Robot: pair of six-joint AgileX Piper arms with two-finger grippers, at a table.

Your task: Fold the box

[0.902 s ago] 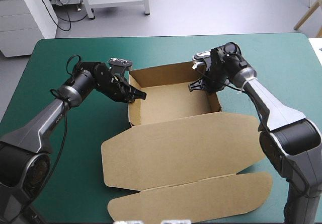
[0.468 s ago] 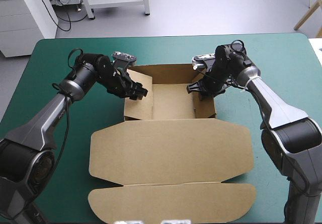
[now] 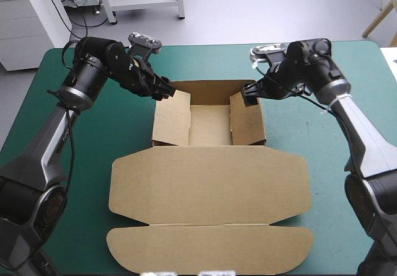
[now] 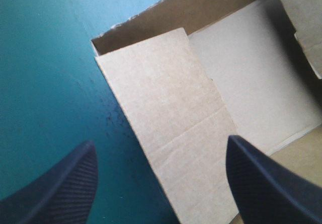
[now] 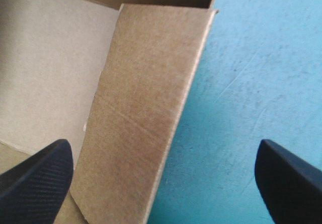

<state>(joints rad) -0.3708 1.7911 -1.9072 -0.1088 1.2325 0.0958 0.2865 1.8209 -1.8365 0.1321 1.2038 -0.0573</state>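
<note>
The brown box (image 3: pixel 209 122) stands as an open tray in the middle of the table, with its walls raised. Its lid (image 3: pixel 211 186) and front flap (image 3: pixel 211 248) lie flat toward the near edge. My left gripper (image 3: pixel 171 90) hovers open just above the tray's far left corner. In the left wrist view the left side wall (image 4: pixel 166 113) lies ahead of the left gripper (image 4: pixel 161 183), untouched. My right gripper (image 3: pixel 249 95) is open at the far right corner. The right side wall (image 5: pixel 146 108) shows ahead of the right gripper (image 5: pixel 163 183), and nothing is held.
The teal-green cover (image 3: pixel 80 146) shows to the left and right of the box and beyond it up to the far edge. The flat lid and flap reach almost to the near edge.
Both grippers were shut at the tray's side walls earlier; they have opened and drawn back toward the far corners. The box has swung square and its lid has turned with it.
</note>
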